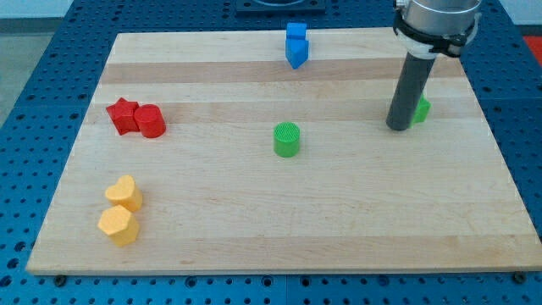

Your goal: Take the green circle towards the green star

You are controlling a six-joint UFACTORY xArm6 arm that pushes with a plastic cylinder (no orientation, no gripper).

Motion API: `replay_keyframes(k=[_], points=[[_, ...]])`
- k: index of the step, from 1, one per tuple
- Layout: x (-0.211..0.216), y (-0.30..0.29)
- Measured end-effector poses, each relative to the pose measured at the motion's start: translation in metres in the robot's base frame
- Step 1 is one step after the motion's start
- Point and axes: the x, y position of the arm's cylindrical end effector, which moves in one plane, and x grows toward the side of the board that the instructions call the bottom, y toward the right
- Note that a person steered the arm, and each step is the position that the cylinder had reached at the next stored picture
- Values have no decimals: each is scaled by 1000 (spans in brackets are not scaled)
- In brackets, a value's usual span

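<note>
Pale wooden board (279, 229) on a blue perforated bench carries all the blocks. Near its middle stands the green circle (287, 140), alone. At about two o'clock from it, well apart, my tip (397, 126) rests on the wood, bare, with nothing to hold or grip. Just beyond the tip's three o'clock peeks a green block, probably the green star (421, 108), mostly hidden behind the rod. By my reading, the circle has not yet been brought near the star; the whole push remains.

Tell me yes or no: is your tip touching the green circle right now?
No. My tip stands beside the green star at the view's right, well apart from the green circle.
</note>
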Motion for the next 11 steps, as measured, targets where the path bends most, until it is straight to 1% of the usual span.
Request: replay_keyframes(k=[1, 2, 3, 4, 5, 6, 7, 9, 10, 11], points=[[-4, -56], [-5, -141], [-6, -203], [4, -210], [36, -211], [36, -211], [36, -194], [34, -124], [12, -111], [4, -111]])
